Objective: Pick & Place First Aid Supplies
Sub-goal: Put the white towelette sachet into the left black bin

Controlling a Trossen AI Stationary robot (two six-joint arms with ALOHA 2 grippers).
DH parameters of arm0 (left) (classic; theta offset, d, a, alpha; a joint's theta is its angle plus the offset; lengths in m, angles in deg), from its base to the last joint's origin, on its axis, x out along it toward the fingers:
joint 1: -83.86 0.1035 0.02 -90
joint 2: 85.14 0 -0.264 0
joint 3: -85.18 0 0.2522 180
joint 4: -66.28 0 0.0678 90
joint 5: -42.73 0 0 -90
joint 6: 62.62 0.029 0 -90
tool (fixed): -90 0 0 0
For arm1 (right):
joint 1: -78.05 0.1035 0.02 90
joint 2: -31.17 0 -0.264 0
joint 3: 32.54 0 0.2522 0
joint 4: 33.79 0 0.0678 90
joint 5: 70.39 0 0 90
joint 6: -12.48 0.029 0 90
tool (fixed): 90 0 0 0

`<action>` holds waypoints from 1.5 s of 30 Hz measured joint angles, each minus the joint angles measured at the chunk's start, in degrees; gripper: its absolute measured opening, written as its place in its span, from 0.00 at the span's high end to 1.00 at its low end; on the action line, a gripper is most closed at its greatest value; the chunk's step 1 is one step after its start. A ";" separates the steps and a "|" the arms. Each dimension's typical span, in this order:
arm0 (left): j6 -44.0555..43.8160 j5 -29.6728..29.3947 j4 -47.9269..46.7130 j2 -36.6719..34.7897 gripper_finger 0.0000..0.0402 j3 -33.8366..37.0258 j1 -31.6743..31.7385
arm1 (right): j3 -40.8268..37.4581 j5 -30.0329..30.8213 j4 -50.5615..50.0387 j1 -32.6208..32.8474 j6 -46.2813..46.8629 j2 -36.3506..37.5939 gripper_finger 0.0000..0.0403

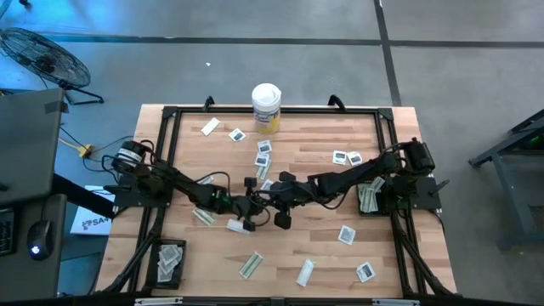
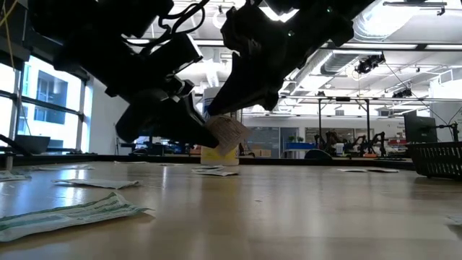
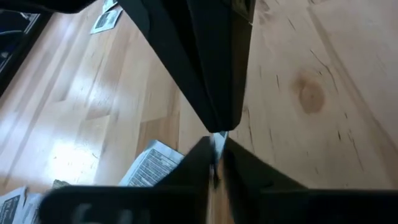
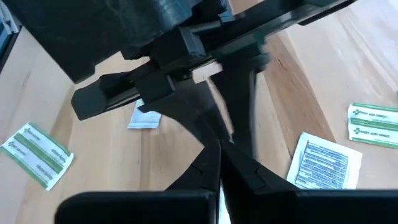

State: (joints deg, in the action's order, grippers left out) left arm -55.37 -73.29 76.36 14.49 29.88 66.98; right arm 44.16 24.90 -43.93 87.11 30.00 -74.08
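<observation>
One small white packet (image 2: 227, 133) hangs in the air above the middle of the worktop (image 1: 323, 246), tilted, with its printed face towards the low camera. It sits right where the two arms meet.

The left tool (image 3: 215, 155) is still closing on it: its two dark fingers stand almost together, with a thin white edge of the packet between them. The right tool (image 4: 219, 152) reaches in from the opposite side, tip to tip with the left one. Its fingers are pressed tight together at the same edge, but I cannot tell whether they pinch the packet.

Below and around the meeting point, loose packets (image 1: 250, 265) lie flat and scattered across the wooden boards. There are square white ones with dark marks towards the far side, and oblong green-striped ones nearer the front. One white packet (image 1: 236, 225) lies just beside the tools, on the front side. Seen from the right wrist, a printed white packet (image 4: 324, 160) and a green-striped packet (image 4: 37, 154) lie flat on the wood on either side of the fingers.

A black tray (image 1: 167, 259) at the front left corner holds a few packets. A second tray (image 1: 370, 200) near the right arm's base holds several green-striped ones.

A white canister (image 1: 266, 106) with a yellow label stands upright at the middle of the far edge, well apart from both tools.
</observation>
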 joint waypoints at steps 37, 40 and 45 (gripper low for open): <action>-107.16 35.47 -98.44 -9.87 0.99 -31.85 -41.22 | 0.00 3.32 7.26 -5.96 -25.49 3.65 0.77; -116.02 35.63 -98.47 -8.28 0.99 -31.79 -45.01 | 0.00 0.50 7.76 -7.29 -25.49 3.65 0.77; -118.47 34.79 -98.02 -4.43 0.99 -31.76 -46.60 | 0.00 -0.34 9.44 -8.82 -25.49 3.63 0.77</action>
State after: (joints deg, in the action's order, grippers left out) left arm -173.85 -38.50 -21.66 10.06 -1.87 20.38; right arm 44.16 24.56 -34.49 78.29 4.51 -70.46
